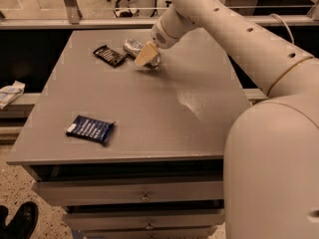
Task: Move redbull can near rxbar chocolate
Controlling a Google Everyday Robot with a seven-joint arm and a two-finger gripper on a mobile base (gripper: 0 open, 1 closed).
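The redbull can [132, 46] lies on its side at the far end of the grey table [149, 113], its shiny round top facing left. The rxbar chocolate [110, 55], a small black bar, lies flat just left of the can with a small gap between them. My gripper [147, 57] is down over the can's right end, and its tan part covers the can's middle. The arm reaches in from the right.
A dark blue packet with a white end [90, 129] lies near the table's front left. My arm and body [269, 133] fill the right side. Drawers sit under the table front. A ledge with white paper [10, 92] is at the left.
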